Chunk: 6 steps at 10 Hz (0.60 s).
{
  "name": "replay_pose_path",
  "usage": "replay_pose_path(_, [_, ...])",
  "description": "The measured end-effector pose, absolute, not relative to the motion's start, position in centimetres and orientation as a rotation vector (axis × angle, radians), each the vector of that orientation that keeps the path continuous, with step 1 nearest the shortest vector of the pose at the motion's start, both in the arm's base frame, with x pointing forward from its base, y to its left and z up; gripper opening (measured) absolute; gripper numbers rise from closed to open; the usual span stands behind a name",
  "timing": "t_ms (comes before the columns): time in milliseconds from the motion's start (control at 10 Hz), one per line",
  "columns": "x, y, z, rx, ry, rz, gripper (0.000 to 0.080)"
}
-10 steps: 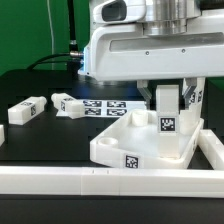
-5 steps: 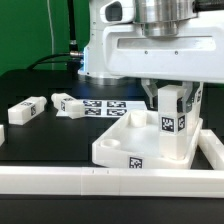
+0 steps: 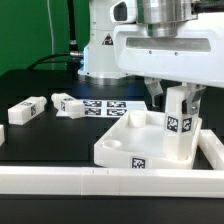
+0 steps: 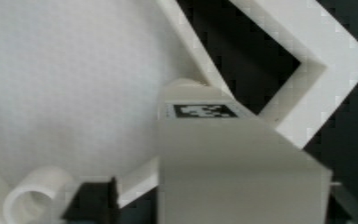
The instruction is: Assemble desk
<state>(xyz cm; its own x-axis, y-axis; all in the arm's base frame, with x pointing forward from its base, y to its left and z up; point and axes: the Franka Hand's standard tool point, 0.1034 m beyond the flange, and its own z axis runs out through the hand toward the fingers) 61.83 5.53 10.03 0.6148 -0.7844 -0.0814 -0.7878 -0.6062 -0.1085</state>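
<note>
The white desk slab (image 3: 122,152) lies rim-up near the front rail. One square leg (image 3: 177,128) with a tag stands upright in the slab's corner socket on the exterior view's right. My gripper (image 3: 176,98) hangs over that leg, fingers on either side of its top, with a narrow gap showing beside the finger (image 3: 155,93) on the exterior view's left, but the gripper is still closed on the leg. The wrist view is filled by the leg (image 4: 247,175) and the slab's inside (image 4: 69,90). Two loose legs (image 3: 25,110) (image 3: 70,104) lie on the black table at the exterior view's left.
The marker board (image 3: 108,107) lies flat behind the slab. A long low white rail (image 3: 90,181) runs along the table's front and turns up the exterior view's right side (image 3: 212,150). The arm's white body (image 3: 150,45) looms above the slab.
The leg and the gripper have barely shifted in the slab's corner. The fingers have stayed closed on the leg's sides.
</note>
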Motion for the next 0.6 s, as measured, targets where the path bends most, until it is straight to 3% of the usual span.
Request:
replay_pose_path(100, [61.81,5.58,10.01,-2.712,1.302,0.037,0.0582])
replay_pose_path(200, [61.72,5.73,9.94,-2.765,1.192,0.03,0.0636])
replay_pose_path(600, [61.69,5.9,9.93,-2.937,0.662,-0.002,0.0649])
